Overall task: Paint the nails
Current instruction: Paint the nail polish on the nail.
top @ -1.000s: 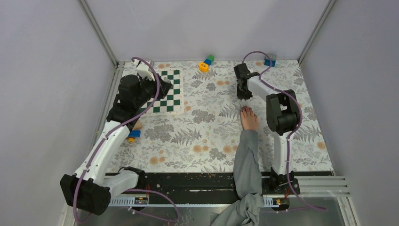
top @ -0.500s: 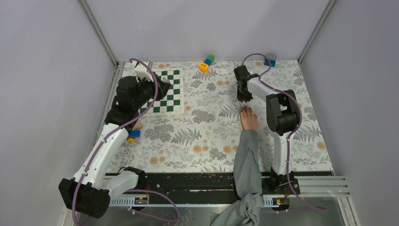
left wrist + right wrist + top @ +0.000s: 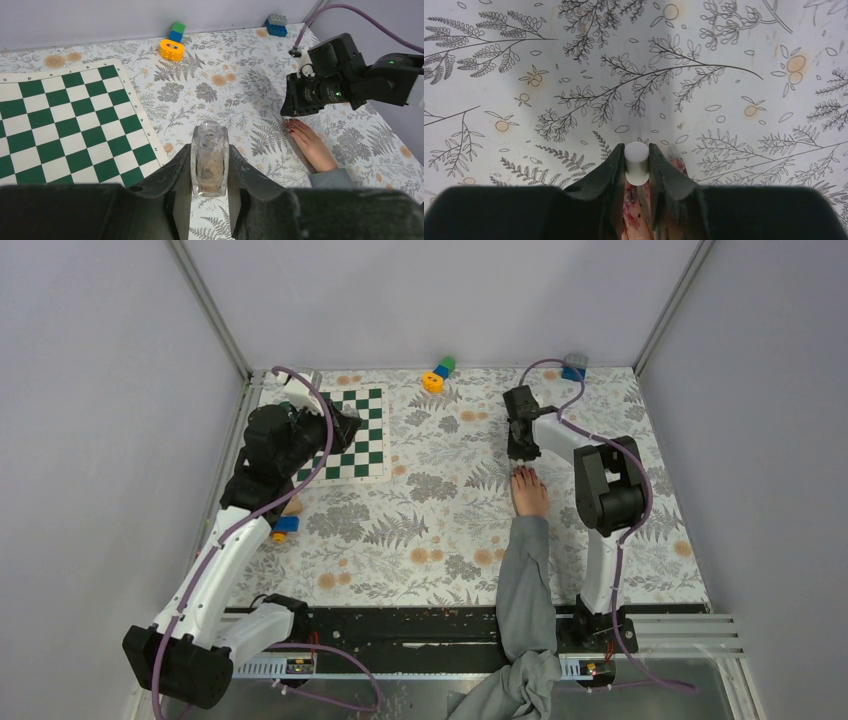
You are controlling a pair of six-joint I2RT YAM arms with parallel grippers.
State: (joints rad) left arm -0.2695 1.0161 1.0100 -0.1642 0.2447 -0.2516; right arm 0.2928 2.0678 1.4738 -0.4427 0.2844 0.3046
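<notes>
A bare hand (image 3: 529,493) in a grey sleeve lies flat on the floral table, fingers pointing away from the arm bases. Its dark-reddish nails (image 3: 290,125) show at the fingertips. My right gripper (image 3: 518,447) hovers just beyond those fingertips, shut on a small white cylindrical cap (image 3: 637,163). Under its jaws lie fingers (image 3: 636,212) smeared with red. My left gripper (image 3: 210,150) is over by the chessboard, shut on a clear glass bottle (image 3: 210,161) whose open neck points up.
A green-and-white chessboard mat (image 3: 352,435) lies at the back left. Yellow, blue and green toy blocks (image 3: 438,374) and a blue block (image 3: 573,370) sit by the back wall. A small blue-and-orange piece (image 3: 283,528) lies near the left arm.
The right arm's elbow has swung slightly to the right and its gripper has shifted a little. The left arm has barely moved, and the hand has stayed still.
</notes>
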